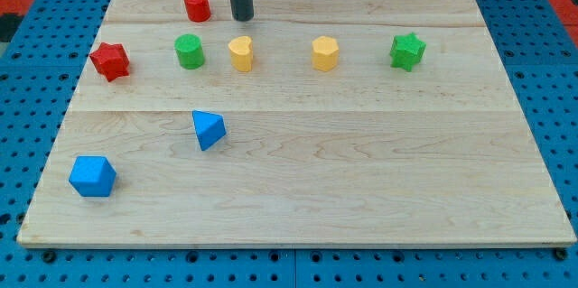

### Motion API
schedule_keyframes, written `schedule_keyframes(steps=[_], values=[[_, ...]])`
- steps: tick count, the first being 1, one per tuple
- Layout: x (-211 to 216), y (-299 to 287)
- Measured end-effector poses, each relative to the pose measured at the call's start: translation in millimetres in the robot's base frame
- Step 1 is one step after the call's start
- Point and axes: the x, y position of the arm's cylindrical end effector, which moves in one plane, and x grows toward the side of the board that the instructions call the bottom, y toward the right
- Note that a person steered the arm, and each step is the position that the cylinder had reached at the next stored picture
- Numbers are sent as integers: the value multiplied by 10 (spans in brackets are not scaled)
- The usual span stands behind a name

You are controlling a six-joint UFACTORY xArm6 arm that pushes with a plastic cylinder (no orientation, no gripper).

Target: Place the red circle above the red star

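The red circle (197, 5) stands near the board's top edge, left of centre. The red star (109, 60) lies lower and further to the view's left, near the left edge. My tip (241, 17) is on the board just to the right of the red circle, with a small gap between them. The rod rises straight up out of the view's top.
A green circle (189, 51), a yellow heart (240, 53), a yellow hexagon (325, 53) and a green star (407, 51) form a row across the upper board. A blue triangle (208, 129) and a blue cube-like block (92, 176) lie at lower left. The wooden board (361, 171) rests on a blue pegboard.
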Motion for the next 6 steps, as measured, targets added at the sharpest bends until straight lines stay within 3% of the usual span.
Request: schedule_keyframes(steps=[1,2,4,5,6], values=[[-346,-556],[-316,-1356],[-275,-837],[191,-807],[67,-709]])
